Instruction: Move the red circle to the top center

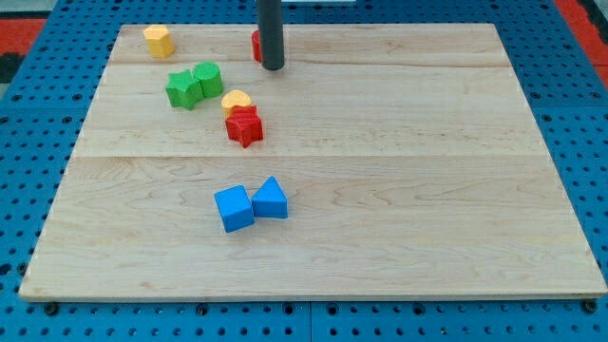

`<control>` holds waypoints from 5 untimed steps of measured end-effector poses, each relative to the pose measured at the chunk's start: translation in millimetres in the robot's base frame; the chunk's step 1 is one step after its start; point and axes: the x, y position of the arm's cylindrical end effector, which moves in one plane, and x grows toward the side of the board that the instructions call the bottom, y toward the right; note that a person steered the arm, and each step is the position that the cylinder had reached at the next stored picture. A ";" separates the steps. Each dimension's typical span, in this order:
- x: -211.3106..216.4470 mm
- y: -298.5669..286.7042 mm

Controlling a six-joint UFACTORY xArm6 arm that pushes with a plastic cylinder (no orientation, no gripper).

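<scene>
The red circle [256, 46] sits near the view's top, a little left of centre, mostly hidden behind my dark rod. Only its left edge shows. My tip [273, 67] rests on the board right against the red circle's right side, in front of it. A red star-shaped block [244, 125] lies lower down, below and left of my tip.
A yellow block [158, 41] is at the top left. A green star-shaped block [183, 89] touches a green round block [207, 79]. A yellow block [237, 100] touches the red star's top. A blue cube [234, 208] and a blue triangular block [271, 199] lie together lower centre-left.
</scene>
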 end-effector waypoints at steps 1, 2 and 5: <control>-5.2 -19.2; -28.6 -32.1; -36.3 8.9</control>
